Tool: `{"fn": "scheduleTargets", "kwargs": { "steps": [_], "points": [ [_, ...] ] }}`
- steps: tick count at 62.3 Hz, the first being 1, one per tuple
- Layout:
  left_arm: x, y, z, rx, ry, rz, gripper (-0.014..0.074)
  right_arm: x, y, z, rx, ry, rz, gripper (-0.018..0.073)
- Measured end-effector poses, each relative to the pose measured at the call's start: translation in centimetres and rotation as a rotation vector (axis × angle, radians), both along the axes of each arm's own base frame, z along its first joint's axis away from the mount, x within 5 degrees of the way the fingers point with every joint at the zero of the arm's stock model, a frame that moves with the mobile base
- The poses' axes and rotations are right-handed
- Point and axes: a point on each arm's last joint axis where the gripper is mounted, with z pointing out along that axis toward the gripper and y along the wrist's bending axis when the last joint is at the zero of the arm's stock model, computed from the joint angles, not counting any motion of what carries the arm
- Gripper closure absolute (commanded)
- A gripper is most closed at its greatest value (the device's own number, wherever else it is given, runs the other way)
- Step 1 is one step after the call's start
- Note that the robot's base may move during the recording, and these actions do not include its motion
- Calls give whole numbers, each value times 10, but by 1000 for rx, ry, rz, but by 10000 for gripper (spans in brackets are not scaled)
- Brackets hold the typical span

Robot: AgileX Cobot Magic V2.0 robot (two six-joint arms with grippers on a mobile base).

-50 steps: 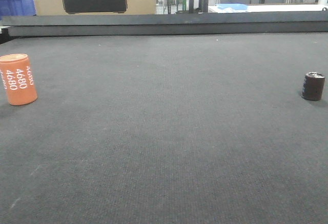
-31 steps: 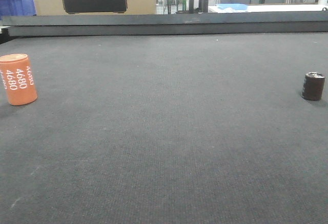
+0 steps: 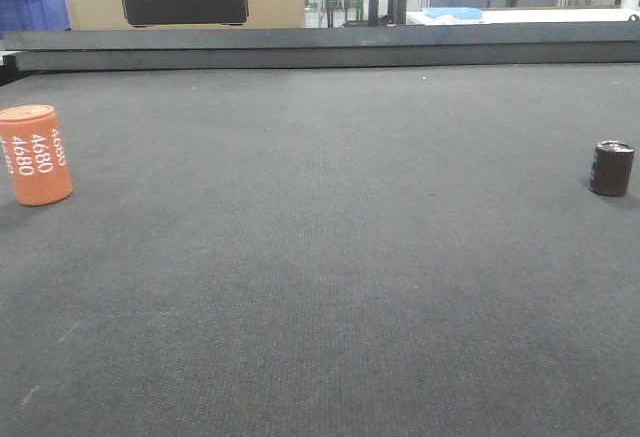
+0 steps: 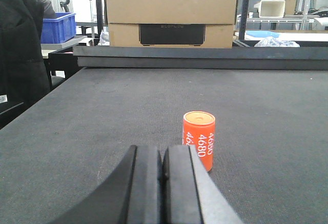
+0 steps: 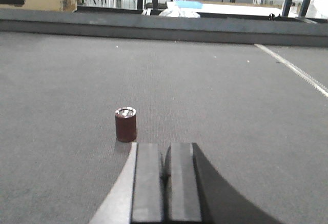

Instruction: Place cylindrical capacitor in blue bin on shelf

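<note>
Pads [image 5: 149, 183] of right hand [image 5: 166, 152] pressed together, nothing held; left hand [image 4: 162, 155] same. Cylindrical capacitor [image 5: 125, 124] upright on bench [image 5: 236, 106] just ahead, left of centre in right wrist view. No change across preceding frames: pick not started. Shelf out of view.

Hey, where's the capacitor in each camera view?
Front: capacitor at far right, mid-height.
Left wrist: not in it.
Right wrist: capacitor left of centre, just below middle.
Shared landmark: cardboard box in the background.
</note>
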Motion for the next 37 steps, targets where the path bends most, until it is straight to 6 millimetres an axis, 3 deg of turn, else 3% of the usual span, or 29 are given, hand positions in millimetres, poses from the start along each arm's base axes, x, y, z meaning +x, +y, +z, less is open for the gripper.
{"fn": "scheduleTargets", "kwargs": {
  "steps": [21, 28, 32, 37],
  "points": [
    [-2, 0, 17, 10, -185, 0, 708, -1, -2, 20, 35, -218, -17, 713],
    [-6, 0, 35, 12, -230, 0, 708, -6, -2, 44, 55, -273, -13, 712],
    [-14, -1, 60, 13, -252, 0, 706, -13, -1, 67, 59, -308, -5, 650],
    [-22, -1, 87, 20, -259, 1, 659, -23, 0, 98, 61, -337, 7, 475]
  ]
}}
